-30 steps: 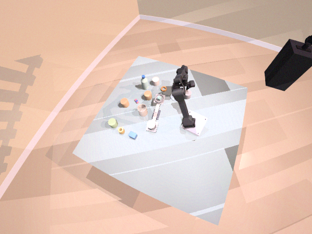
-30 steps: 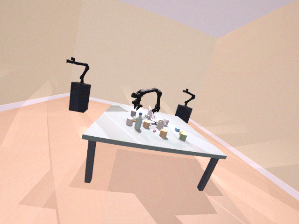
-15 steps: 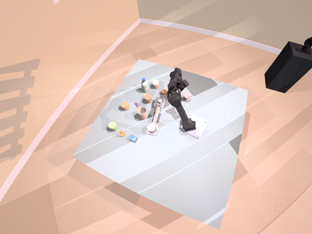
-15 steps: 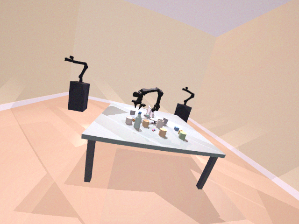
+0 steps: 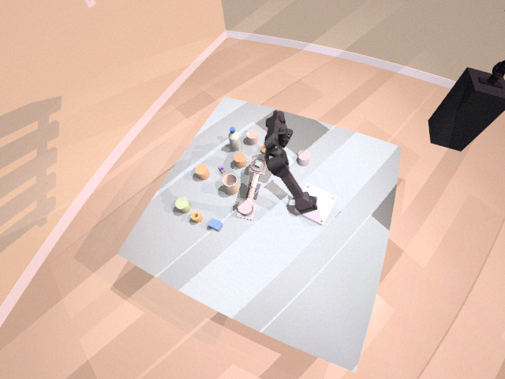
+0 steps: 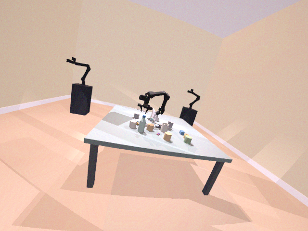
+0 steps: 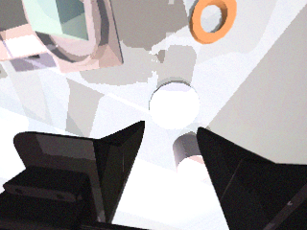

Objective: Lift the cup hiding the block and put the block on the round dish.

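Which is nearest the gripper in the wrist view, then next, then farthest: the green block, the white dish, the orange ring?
1. White dish, just ahead of the fingertips
2. Orange ring, upper right
3. Green block, upper left
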### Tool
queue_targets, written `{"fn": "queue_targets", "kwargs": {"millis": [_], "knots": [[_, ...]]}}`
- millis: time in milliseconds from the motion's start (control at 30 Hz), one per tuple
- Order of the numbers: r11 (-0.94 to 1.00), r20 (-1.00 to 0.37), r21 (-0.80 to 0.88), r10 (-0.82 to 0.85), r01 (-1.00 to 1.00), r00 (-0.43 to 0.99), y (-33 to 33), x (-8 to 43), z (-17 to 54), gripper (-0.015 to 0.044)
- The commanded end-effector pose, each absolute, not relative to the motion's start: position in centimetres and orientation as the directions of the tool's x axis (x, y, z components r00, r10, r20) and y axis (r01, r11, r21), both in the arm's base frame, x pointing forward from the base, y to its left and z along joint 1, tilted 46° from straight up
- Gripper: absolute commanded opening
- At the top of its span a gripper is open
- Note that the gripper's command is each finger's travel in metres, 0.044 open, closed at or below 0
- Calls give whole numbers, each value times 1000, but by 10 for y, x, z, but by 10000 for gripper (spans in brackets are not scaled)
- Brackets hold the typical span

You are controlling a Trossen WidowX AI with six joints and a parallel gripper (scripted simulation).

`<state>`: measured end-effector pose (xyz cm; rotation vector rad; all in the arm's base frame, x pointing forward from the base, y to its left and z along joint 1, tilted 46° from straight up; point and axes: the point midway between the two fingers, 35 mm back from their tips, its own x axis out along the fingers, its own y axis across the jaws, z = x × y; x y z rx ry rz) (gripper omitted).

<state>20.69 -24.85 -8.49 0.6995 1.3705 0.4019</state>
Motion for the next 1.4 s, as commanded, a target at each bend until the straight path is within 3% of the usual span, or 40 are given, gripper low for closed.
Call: {"fn": "queue_targets", "kwargs": {"millis": [0,767,1367], "knots": [[760,-747,650,638,1,184,-247,217,-76,260],[616,-727,363,656,-699,201,-227,268,-29,260],[269,-705,-28,677,-963,210,-202,303,8,260]]}}
